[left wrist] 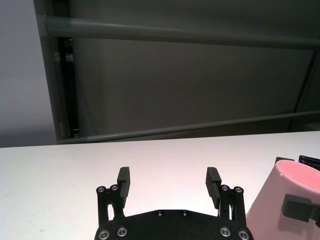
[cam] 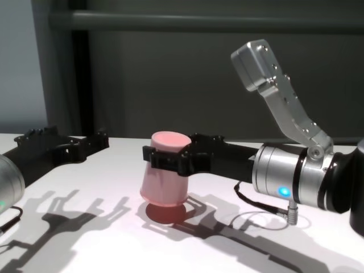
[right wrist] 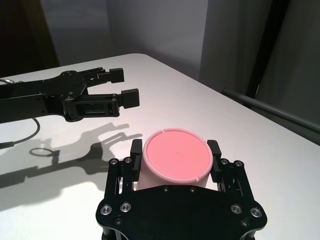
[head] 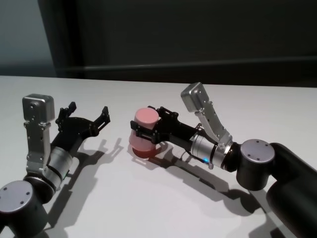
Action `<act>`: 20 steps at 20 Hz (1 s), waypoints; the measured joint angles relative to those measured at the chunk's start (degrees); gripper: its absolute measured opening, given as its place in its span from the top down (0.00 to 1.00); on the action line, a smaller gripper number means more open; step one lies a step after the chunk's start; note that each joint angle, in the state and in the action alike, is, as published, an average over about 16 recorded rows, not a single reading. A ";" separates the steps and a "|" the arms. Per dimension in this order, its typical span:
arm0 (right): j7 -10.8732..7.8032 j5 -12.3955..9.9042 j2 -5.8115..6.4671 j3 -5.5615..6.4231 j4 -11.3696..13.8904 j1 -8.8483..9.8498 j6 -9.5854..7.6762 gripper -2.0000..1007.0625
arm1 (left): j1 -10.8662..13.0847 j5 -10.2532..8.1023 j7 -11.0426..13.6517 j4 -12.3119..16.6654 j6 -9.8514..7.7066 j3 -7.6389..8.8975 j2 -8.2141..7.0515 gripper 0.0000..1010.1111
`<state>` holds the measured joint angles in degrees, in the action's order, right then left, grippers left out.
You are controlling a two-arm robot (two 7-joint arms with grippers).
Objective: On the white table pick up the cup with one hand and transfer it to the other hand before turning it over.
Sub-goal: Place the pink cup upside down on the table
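We hold the cup [head: 144,133] clamped in our right hand [head: 146,130], lifted just above the tabletop [head: 158,198] near its middle and tilted slightly, so that we can set it down; our left hand [head: 89,116], fingers spread wide just to its left, is empty.

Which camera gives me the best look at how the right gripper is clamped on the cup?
The right wrist view: it looks down on the cup with a right gripper finger on each side. The chest view shows it held clear of the white table, wider end down. The head view shows it side-on. The left wrist view catches only its edge.
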<state>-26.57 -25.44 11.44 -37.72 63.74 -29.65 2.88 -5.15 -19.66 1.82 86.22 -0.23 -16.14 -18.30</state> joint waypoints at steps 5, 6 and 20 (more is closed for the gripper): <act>-0.32 1.18 -0.26 -0.05 -0.63 -0.05 -0.31 0.25 | 0.00 0.00 0.00 0.00 0.00 0.00 0.00 0.01; -0.40 1.38 -0.33 -0.03 -0.77 -0.06 -0.36 0.25 | 0.00 0.00 0.00 0.00 0.00 0.00 0.00 0.01; -2.02 2.93 -1.67 0.98 -2.65 -0.34 -0.72 0.23 | 0.00 0.00 0.00 0.00 0.00 0.00 0.00 0.01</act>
<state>-28.59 -22.51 9.77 -36.74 61.08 -29.98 2.16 -5.15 -19.66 1.82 86.22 -0.23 -16.14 -18.30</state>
